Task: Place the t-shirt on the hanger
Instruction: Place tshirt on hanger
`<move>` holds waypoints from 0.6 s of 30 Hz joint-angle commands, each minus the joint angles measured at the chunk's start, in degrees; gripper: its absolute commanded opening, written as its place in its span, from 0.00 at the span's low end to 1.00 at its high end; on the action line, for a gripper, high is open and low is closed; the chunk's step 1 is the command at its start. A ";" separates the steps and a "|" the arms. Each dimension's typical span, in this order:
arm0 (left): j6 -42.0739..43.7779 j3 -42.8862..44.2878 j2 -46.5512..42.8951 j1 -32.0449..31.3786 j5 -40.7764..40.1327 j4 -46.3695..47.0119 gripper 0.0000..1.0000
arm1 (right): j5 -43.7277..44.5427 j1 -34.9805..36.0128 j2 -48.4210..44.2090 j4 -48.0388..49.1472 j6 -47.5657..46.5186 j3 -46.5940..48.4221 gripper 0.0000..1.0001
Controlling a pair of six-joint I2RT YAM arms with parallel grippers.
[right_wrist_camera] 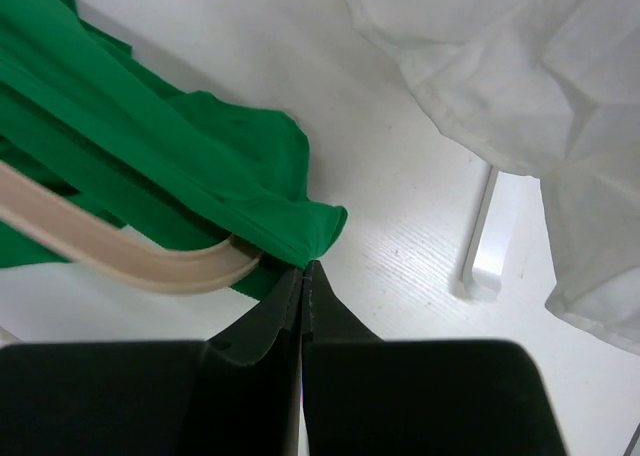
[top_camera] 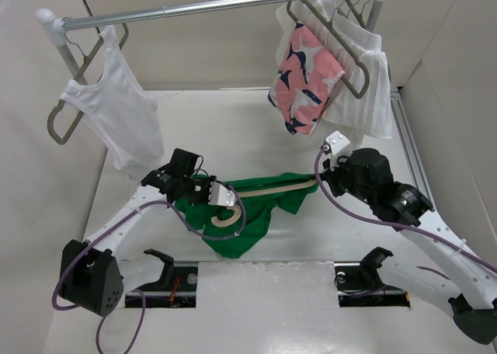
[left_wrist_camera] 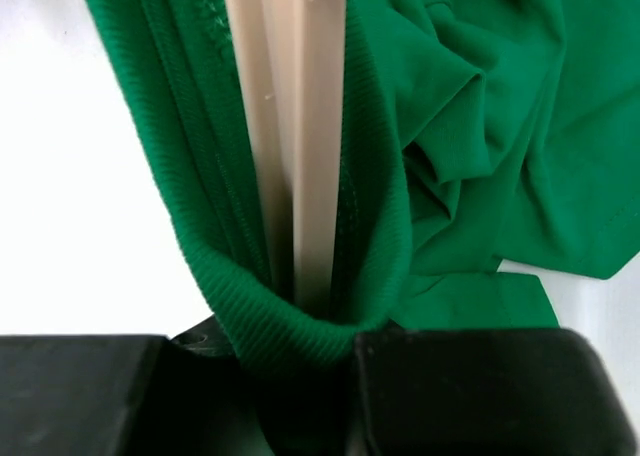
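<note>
Green t-shirt (top_camera: 241, 230) lies bunched mid-frame on the worktop (top_camera: 311, 245), hanger (top_camera: 264, 189) threaded partly through its collar (left_wrist_camera: 380, 226); left claw (left_wrist_camera: 260, 338) pinches the collar, right claw (right_wrist_camera: 303, 271) closed, hold unclear. Dressing the shoulders remains.

Your left gripper (left_wrist_camera: 300, 381) shows two black fingers (left_wrist_camera: 470, 396) standing close together, and the gap between them is filled with green cloth. That cloth is the ribbed neckband (left_wrist_camera: 225, 301) of the t-shirt (left_wrist_camera: 500, 126), which loops down into the gap. The hanger (left_wrist_camera: 305, 126) rises out of that loop as pale beige wood, wrapped by the band on both sides. Beyond the finger on your right the shirt lies bunched in deep folds. Beside the other finger you see only bare white bench (left_wrist_camera: 70, 176); none of its edges or corners show here.
</note>
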 commanded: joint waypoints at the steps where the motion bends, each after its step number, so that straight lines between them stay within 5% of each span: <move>1: -3.96 0.63 2.07 2.33 -12.29 -11.09 0.00 | 10.18 -3.71 -3.82 1.86 -5.23 0.65 0.00; 5: -9.43 3.00 5.76 2.33 -12.29 -10.29 0.00 | 6.17 -3.71 -3.29 0.27 -8.04 0.12 0.00; 12: -15.58 6.25 8.15 -1.09 -13.53 -9.67 0.00 | -7.37 5.59 -0.05 11.77 -15.87 -0.93 0.00; 18: -13.05 16.18 8.15 -1.62 0.87 -16.25 0.00 | -18.11 11.50 9.01 25.05 -18.76 -1.53 0.00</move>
